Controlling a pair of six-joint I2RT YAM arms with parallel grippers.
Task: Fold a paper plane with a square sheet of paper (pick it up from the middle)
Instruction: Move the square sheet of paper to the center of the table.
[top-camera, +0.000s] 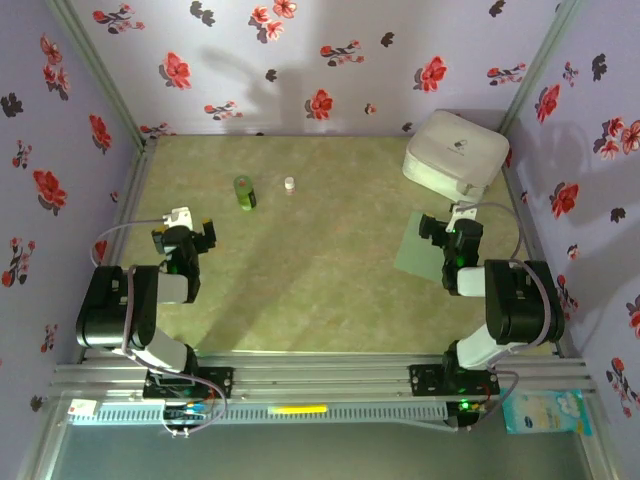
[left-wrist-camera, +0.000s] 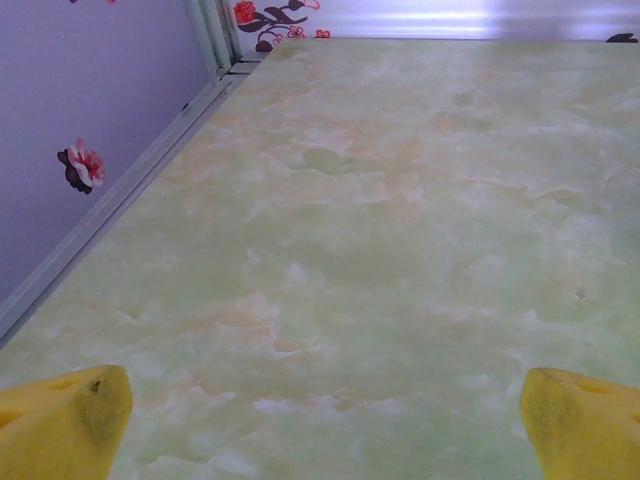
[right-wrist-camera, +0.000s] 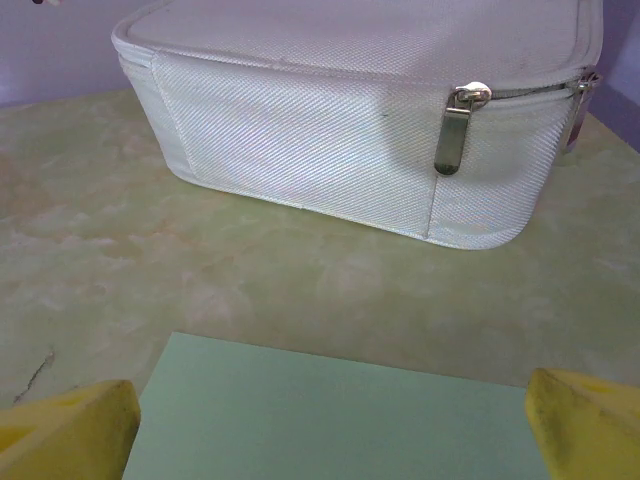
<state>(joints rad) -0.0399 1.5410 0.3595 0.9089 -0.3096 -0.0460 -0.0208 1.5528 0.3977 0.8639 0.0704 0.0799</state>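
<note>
Right gripper (top-camera: 450, 232) spread wide, holding nothing, at right-centre of the top view, over the upper edge of the square sheet of paper (top-camera: 416, 252). Sheet lies flat and unfolded on the table (top-camera: 330, 290), just below the white case (top-camera: 457, 152) at upper right. Right wrist view: sheet at bottom centre between 2 yellow fingertips (right-wrist-camera: 70, 430), case apart behind it. Left gripper (top-camera: 185, 238) also spread, empty, at left-centre over bare table. Green bottle (top-camera: 245, 192) and small white cap (top-camera: 289, 184) at upper centre.
</note>
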